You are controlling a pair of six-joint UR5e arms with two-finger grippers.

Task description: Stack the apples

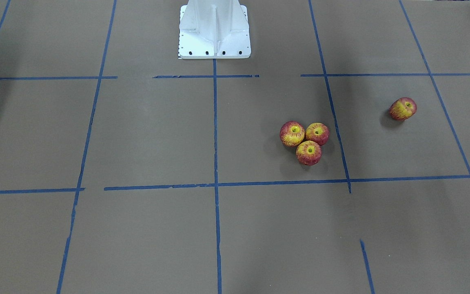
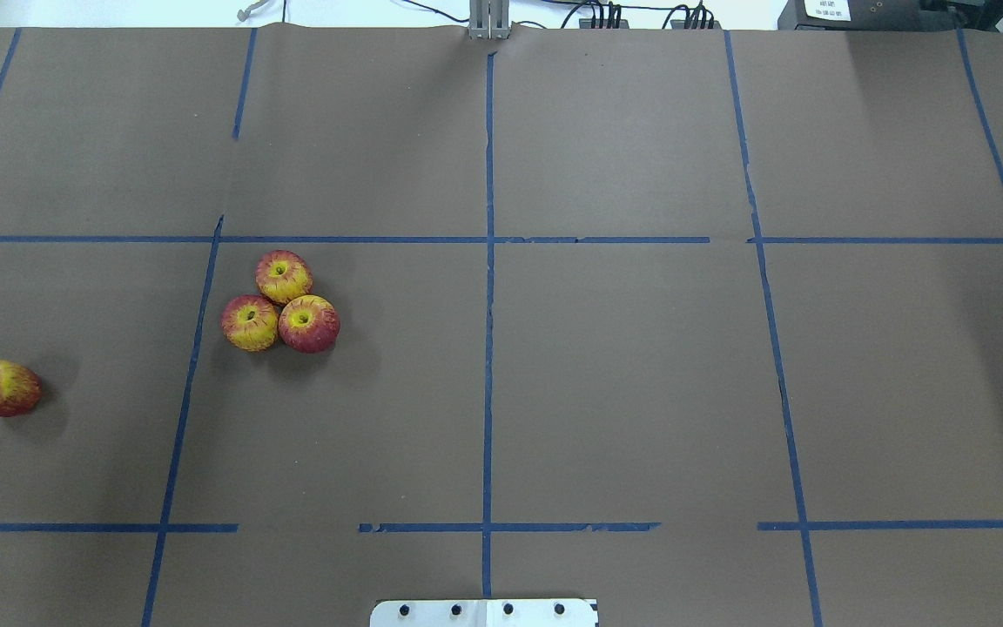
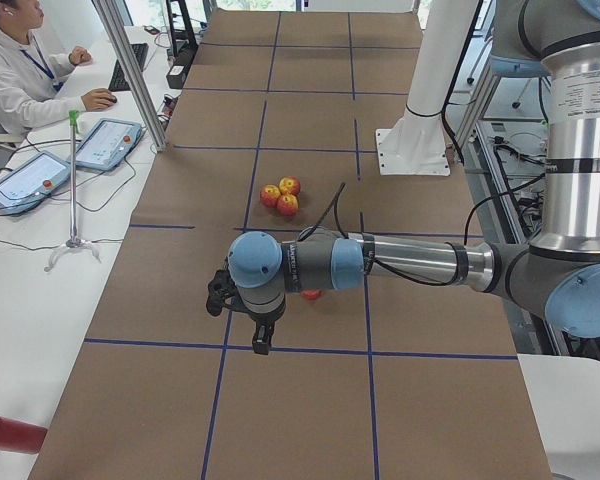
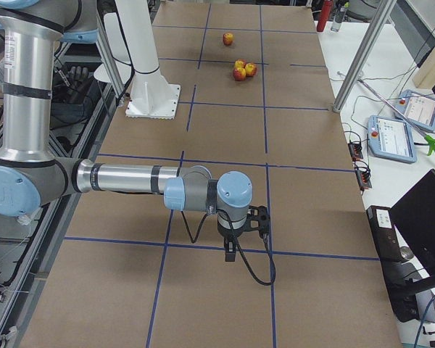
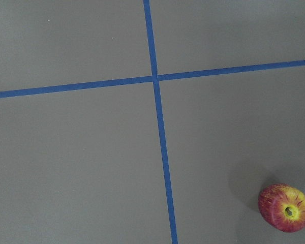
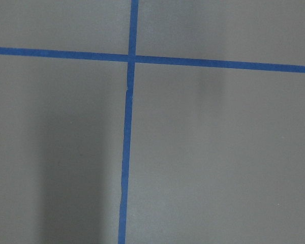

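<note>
Three apples touch each other in a cluster on the brown table: one, a second and a third, all stem-up. The cluster also shows in the front-facing view. A fourth apple lies tilted on its side, apart at the table's left end, and also shows in the left wrist view. My left gripper hangs above the table near that lone apple. My right gripper hangs over the table's far right end. Both show only in side views, so I cannot tell whether they are open or shut.
The robot's white base stands at the table's middle rear edge. Blue tape lines divide the brown table into squares. An operator sits at a side desk with tablets.
</note>
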